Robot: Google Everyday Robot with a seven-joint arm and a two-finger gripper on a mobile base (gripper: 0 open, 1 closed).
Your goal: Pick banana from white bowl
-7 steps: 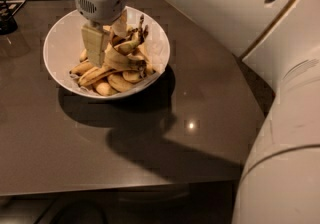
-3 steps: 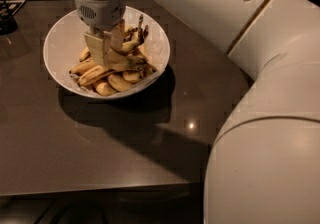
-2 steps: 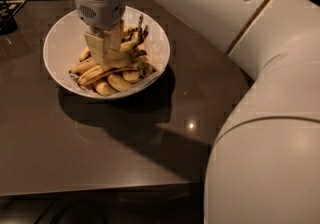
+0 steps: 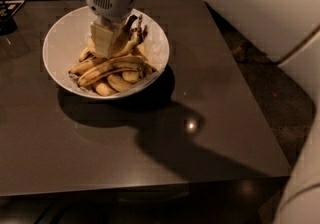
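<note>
Well, starting at the left edge of the frame, one dark object [image 4: 6, 20] sits on the tabletop [image 4: 150, 158], too dim for me to name. Next along, in the upper left of the frame, stands the single white bowl [image 4: 60, 43], and it is heaped with fruit. I count at least six bananas in it; more may be hidden under the pile.

One long brown-streaked banana [image 4: 107, 66] lies across the front of the heap. The smaller bananas [image 4: 112, 85] are tucked beneath it toward the near rim.

The one claw [image 4: 106, 43] hangs straight down from the top of the frame over the middle of the bowl, its tip among the fruit. It is shut, but I cannot tell from where I stand whether it is pinching anything.

What matters for the lift is this. The banana [image 4: 128, 42], pale, strongly curved and dark at the tips, sits immediately to the right of the claw and looks to be touching its right side. Its long axis runs from lower left up to upper right, with the dark ends pointing above the pile toward the far rim. My guess is that it sits higher than the rest.

There is only one arm, so no choice of reach arises. Farther right, the robot's pale body [image 4: 280, 8] fills the upper right corner and the right edge.
</note>
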